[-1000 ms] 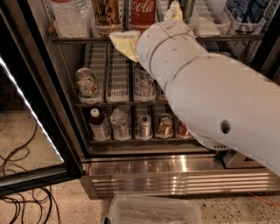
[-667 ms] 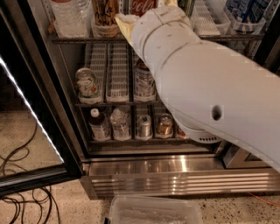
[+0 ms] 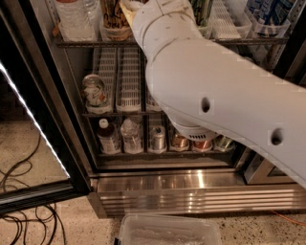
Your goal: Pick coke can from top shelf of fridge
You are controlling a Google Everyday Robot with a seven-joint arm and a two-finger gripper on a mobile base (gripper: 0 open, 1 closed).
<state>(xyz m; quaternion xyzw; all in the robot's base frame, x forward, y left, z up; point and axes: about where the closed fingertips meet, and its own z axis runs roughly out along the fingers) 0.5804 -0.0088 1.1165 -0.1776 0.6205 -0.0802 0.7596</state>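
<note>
The fridge (image 3: 191, 191) stands open in front of me. My white arm (image 3: 215, 95) reaches up across its middle to the top shelf (image 3: 79, 43). My gripper (image 3: 128, 5) is at the top edge of the view, at top-shelf height, just right of a gold-and-black tall can (image 3: 114, 19). Only a cream-coloured part of it shows past the wrist. The coke can is hidden behind the arm. A clear water bottle (image 3: 74, 19) stands at the shelf's left.
The top shelf's right side holds a green can (image 3: 203, 12), a white lane tray (image 3: 229, 19) and a blue pack (image 3: 270, 16). Lower racks hold a pale can (image 3: 95, 93), bottles (image 3: 107, 136) and cans (image 3: 158, 139). The glass door (image 3: 33, 119) is open at left. Cables (image 3: 19, 191) and a plastic bin (image 3: 167, 232) lie on the floor.
My arm has risen and swung left, deeper into the top shelf. The red coke can seen earlier on the top shelf is now covered by the arm.
</note>
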